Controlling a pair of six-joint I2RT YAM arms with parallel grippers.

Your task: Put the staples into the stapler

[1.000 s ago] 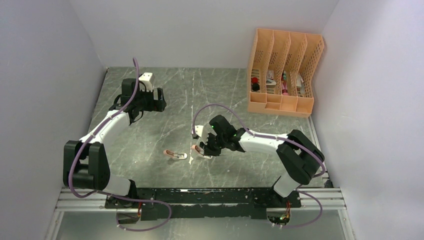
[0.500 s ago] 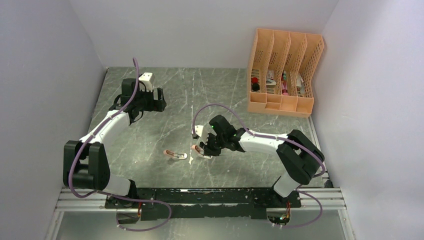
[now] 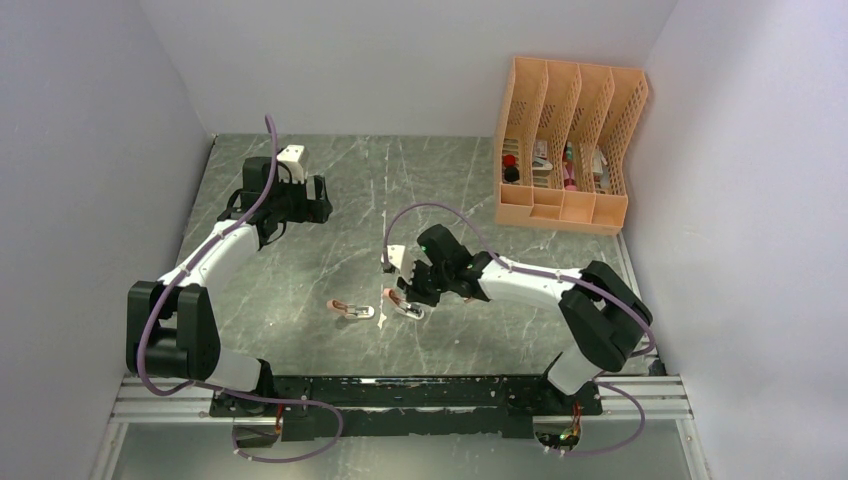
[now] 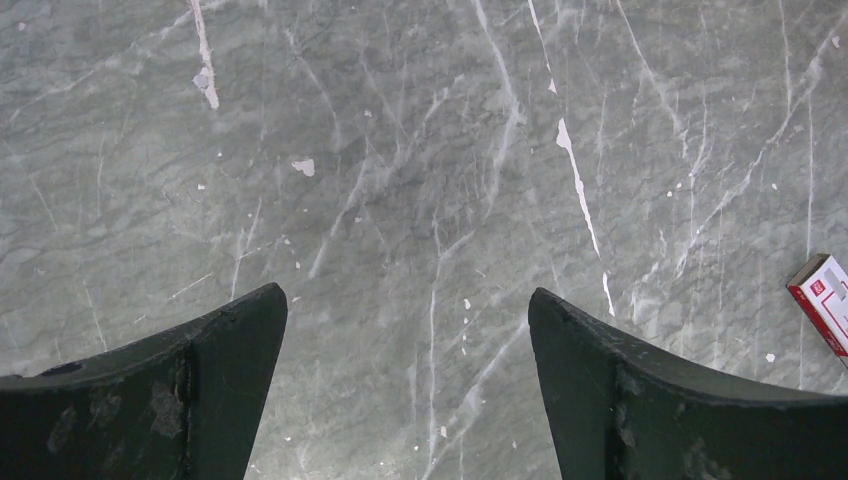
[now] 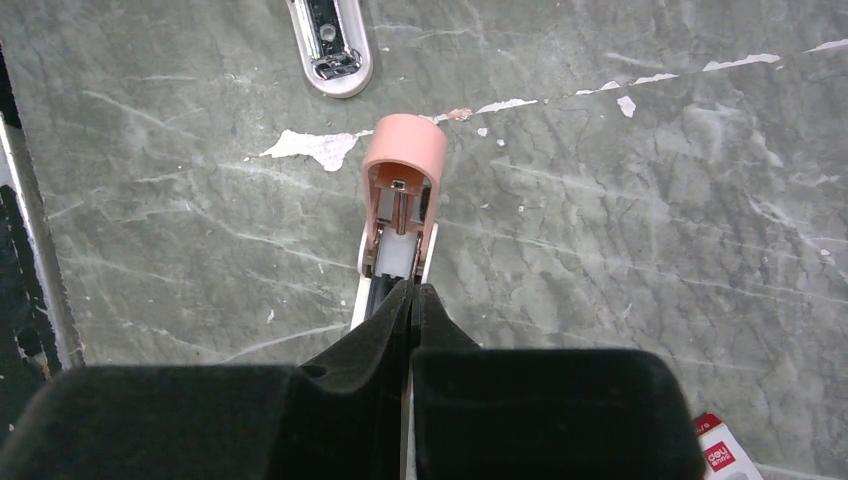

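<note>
- Near the middle of the grey marbled surface [image 3: 300, 270], the right fingers [image 5: 410, 310] are pressed together with no gap showing between them.
- Their tips sit at the rear end of a pink stapler [image 5: 402, 195], which lies opened up with its inner channel facing the wrist camera.
- Whether the tips pinch a part of that stapler, or a staple strip, cannot be made out.
- A red-and-white staple box [image 5: 724, 447] lies on the surface near the right fingers and apart from the stapler. Only its corner shows at the lower right of the right wrist view.
- No loose staple strip can be picked out in any view.
- A second stapler [image 3: 351, 310] lies just to the left of the pink one. It is close to it but not touching.
- Toward the far left of the surface, the left fingers [image 3: 320, 200] are spread wide and hold nothing. Only bare marble shows between them in the left wrist view.
- At the far right corner, a peach file organizer [image 3: 565, 205] stands upright with small items in its slots.
</note>
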